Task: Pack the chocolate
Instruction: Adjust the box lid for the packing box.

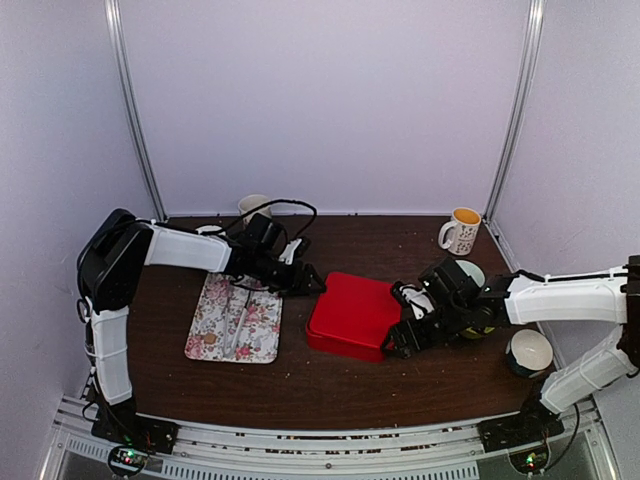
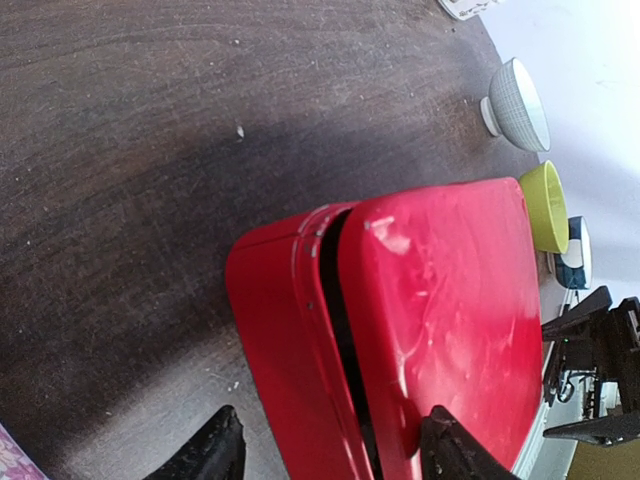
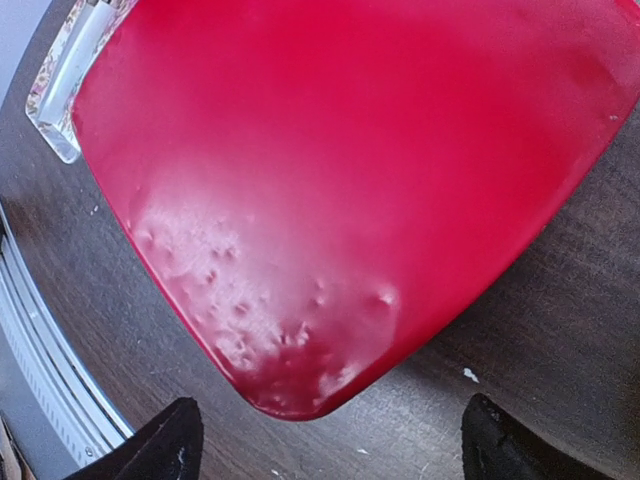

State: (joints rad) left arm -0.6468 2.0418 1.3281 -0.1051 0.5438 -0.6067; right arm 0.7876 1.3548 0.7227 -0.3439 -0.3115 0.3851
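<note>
The red box (image 1: 352, 315) sits at centre frame with its lid nearly shut, and the chocolate is out of sight. The left gripper (image 2: 330, 455) straddles one corner, fingers half-spread and gripping nothing. The right gripper (image 3: 330, 445) gapes wide at the opposite corner.

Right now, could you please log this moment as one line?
red glossy lidded box: ajar | left gripper: open, astride box corner | right gripper: open, near box corner | chocolate: unseen
</note>
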